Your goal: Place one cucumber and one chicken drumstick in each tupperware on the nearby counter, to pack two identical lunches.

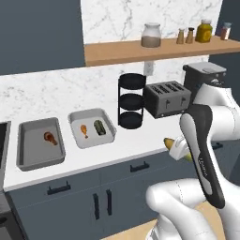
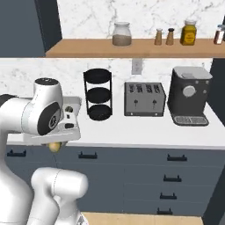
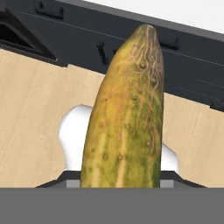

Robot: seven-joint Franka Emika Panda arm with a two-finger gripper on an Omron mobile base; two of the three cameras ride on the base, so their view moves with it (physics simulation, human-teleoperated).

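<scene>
A yellow-green cucumber (image 3: 127,118) is gripped lengthwise in the jaws, presumably for the left tupperware (image 1: 40,143), which holds only a chicken drumstick (image 1: 50,137).

A toaster (image 2: 145,99) sits between rack (image 2: 98,100) and coffee machine (image 2: 189,96).

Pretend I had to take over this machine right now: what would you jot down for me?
Gripper: shut on a yellowish-green cucumber, held out in front of the counter's drawers.
Left tupperware: one red-brown chicken drumstick, no cucumber yet.
Right tupperware: one orange drumstick and a dark green cucumber, so that lunch looks packed.
Left to do: carry the held cucumber to the left tupperware and release it beside the drumstick.
</scene>
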